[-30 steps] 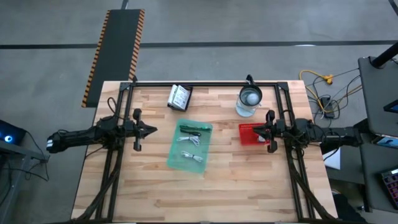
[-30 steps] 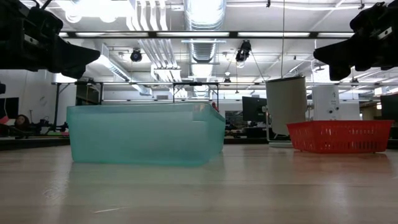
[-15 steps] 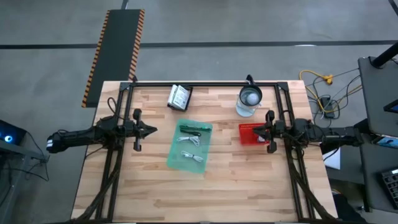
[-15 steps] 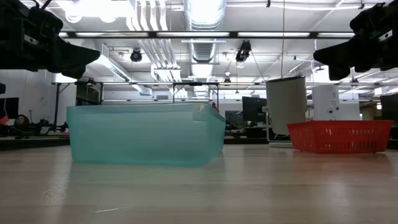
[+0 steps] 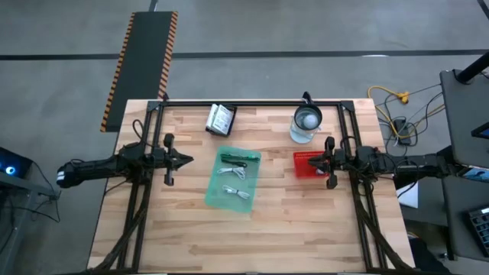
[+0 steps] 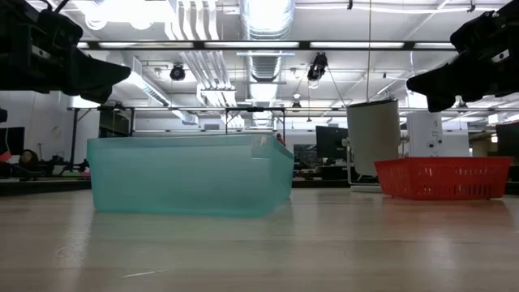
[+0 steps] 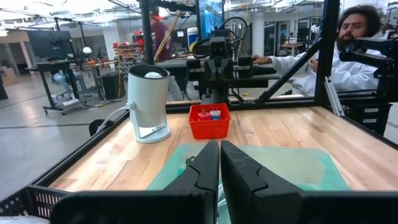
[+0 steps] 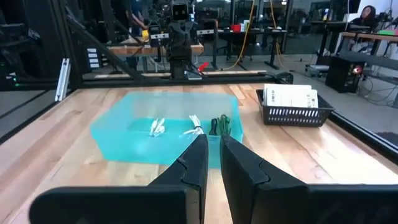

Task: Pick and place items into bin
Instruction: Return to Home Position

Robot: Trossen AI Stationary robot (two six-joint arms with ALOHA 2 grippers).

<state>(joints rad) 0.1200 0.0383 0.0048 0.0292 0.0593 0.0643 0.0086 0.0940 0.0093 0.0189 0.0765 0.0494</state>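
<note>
Left gripper (image 5: 186, 160) hangs above the table (image 5: 183, 237), on the side of the green bin (image 5: 226, 200) toward the table's left edge and clear of it. Its fingers are pressed together on nothing. Right gripper (image 5: 317, 163) hovers over the red basket (image 5: 301, 169) near the right edge, fingers almost together with only a thin slit between them, also empty.

Two white cables (image 5: 238, 192) and a green one (image 8: 221, 125) lie in the bin at the table's middle, between the two grippers and below them. White packets (image 8: 290, 97) stand in a black basket (image 8: 297, 114) at the far edge, with a lamp (image 5: 307, 124) toward the far right corner.

From above, the right gripper covers much of the red basket. The left wrist view shows a pink bit (image 7: 203, 114) inside, beside something I cannot make out. At table level the bin's cloudy walls hide its contents, and both grippers are cut off at the upper corners. A person (image 7: 348, 68) sits beyond the table.
</note>
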